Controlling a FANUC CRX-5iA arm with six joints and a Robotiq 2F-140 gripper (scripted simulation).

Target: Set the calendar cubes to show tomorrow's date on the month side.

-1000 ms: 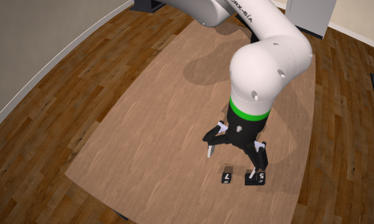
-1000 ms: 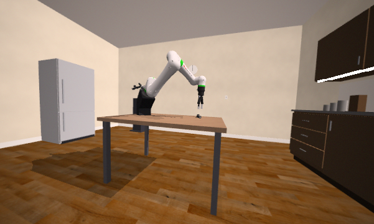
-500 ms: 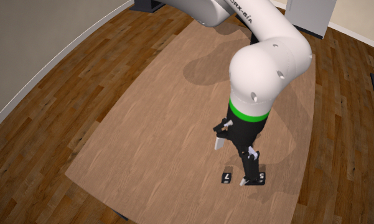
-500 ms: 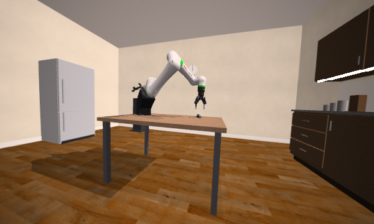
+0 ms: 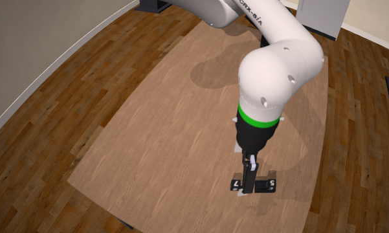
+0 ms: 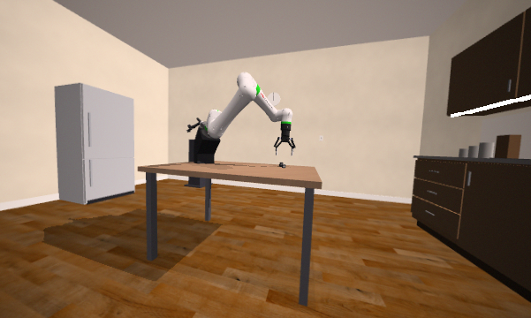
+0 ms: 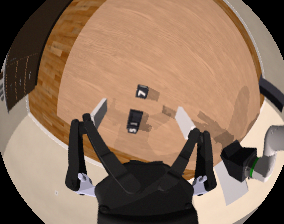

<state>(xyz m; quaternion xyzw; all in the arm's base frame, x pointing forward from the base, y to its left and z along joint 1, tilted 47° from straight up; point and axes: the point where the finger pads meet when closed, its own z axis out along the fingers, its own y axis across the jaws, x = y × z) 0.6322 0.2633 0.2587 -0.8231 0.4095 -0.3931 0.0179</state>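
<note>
Black tray [image 5: 266, 186] lies lengthwise across table [image 5: 168, 136].

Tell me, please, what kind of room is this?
Most likely a home kitchen: a grey fridge stands by the wall, dark cabinets hang above a counter with drawers, and the floor is wood.
</note>
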